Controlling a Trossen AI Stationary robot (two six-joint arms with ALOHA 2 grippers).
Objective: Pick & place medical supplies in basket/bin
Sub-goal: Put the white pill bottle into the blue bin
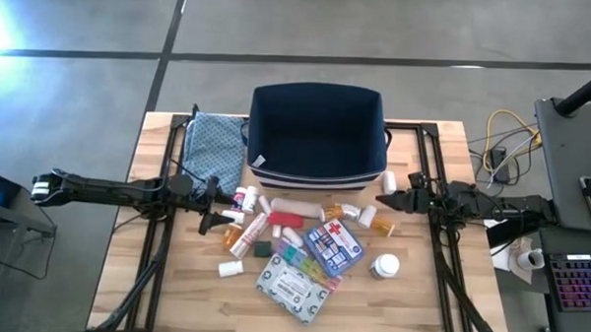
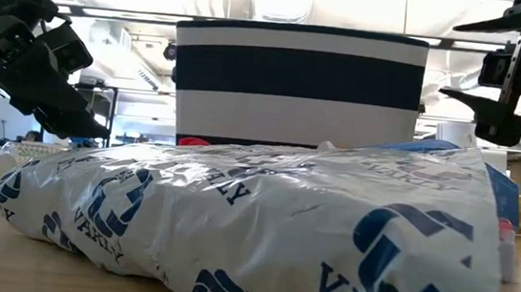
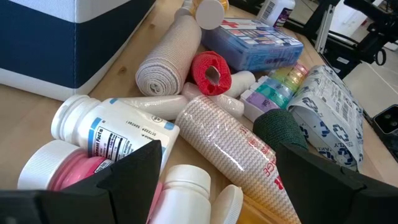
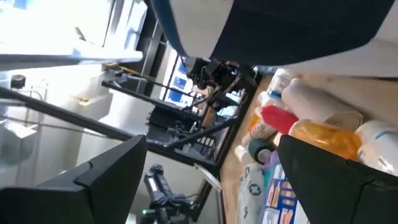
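Observation:
The navy-blue bin [image 1: 318,132] stands on its base at the table's far middle. In front of it the medical supplies lie on the wood in a loose heap: a blue red-cross pouch [image 1: 334,248], a grey-white flat packet [image 1: 293,287], a multicoloured pill organiser [image 1: 302,257], white bottles [image 3: 112,127], an orange bottle [image 1: 236,238] and bandage rolls [image 3: 165,62]. My left gripper [image 1: 213,207] is open at the heap's left edge, slanting down over the nearest bottles [image 3: 217,180]. My right gripper [image 1: 383,199] is open at the heap's right, above the table and rolled onto its side [image 4: 214,180].
A blue patterned cloth [image 1: 214,148] lies left of the bin. Black frame rails [image 1: 155,250] run along both sides of the table. A loose white bottle [image 1: 385,266] stands right of the heap. Bare wood shows along the near edge [image 1: 172,310].

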